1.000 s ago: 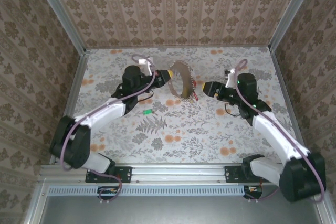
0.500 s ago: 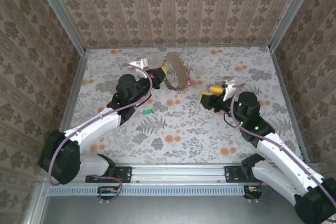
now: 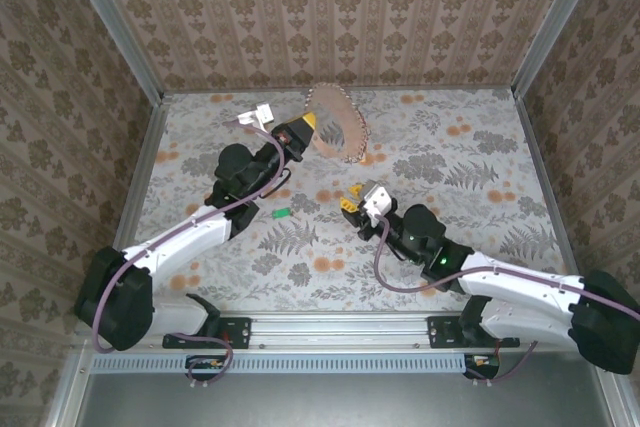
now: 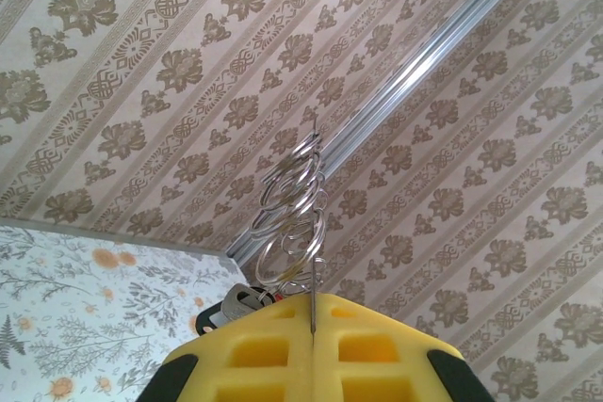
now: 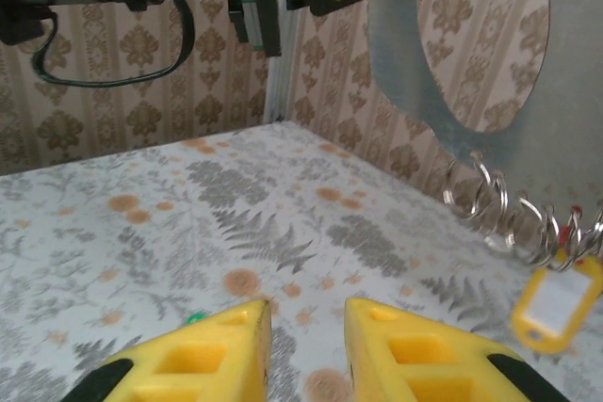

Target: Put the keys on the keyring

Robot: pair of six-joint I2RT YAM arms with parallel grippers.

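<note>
Clenching the keyring (image 3: 338,127) aloft near the back wall (image 3: 330,17), the left gripper (image 3: 303,129) has carried it farther back. A green key (image 3: 283,213) lies on the desk (image 3: 470,237). The right gripper (image 3: 352,204) has swung in toward it, jaws narrowing but apart and empty. A yellow tag hangs on the rings (image 4: 292,204).

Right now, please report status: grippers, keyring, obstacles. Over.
Left gripper shut on keyring, raised. Right gripper open, empty. Green key lying on table, apart from both. Nothing seen in the way.
</note>
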